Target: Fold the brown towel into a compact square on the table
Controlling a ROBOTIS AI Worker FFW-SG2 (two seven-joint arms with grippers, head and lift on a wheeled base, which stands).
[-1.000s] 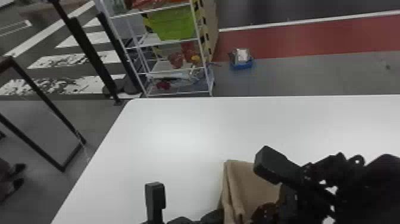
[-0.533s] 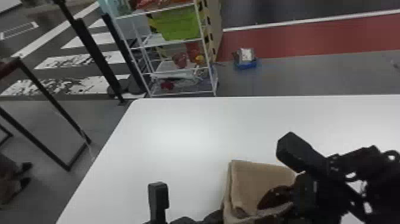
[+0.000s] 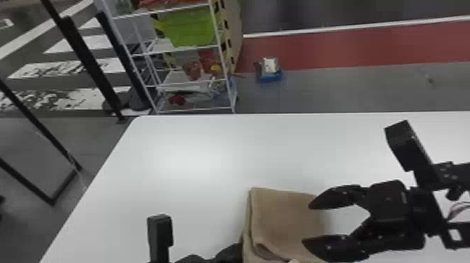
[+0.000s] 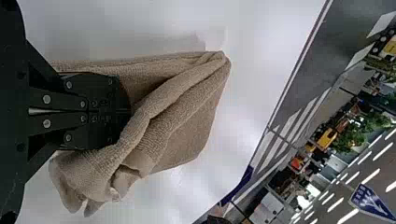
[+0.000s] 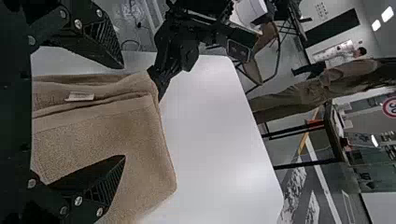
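Observation:
The brown towel (image 3: 279, 224) lies folded near the table's front edge, with bunched layers at its near left part. At its left side is my left gripper (image 3: 232, 252); in the left wrist view the left gripper (image 4: 128, 112) is shut on the towel (image 4: 187, 126), its fingertips tucked against a rolled fold. My right gripper (image 3: 307, 224) stands open over the towel's right side. In the right wrist view the right gripper (image 5: 123, 112) has its fingers spread above the towel (image 5: 135, 140), nothing between them gripped, and a small white label shows on the cloth.
The white table (image 3: 182, 168) extends beyond and to the left of the towel. Past its far edge stand a white shelf rack (image 3: 192, 80) with a green bin and a small blue box (image 3: 269, 75) on the floor. A dark frame (image 3: 38, 129) stands left of the table.
The right gripper has drawn back to the right from the towel, and its fingers now show spread. More of the towel's folded top is exposed. The left gripper has hardly moved.

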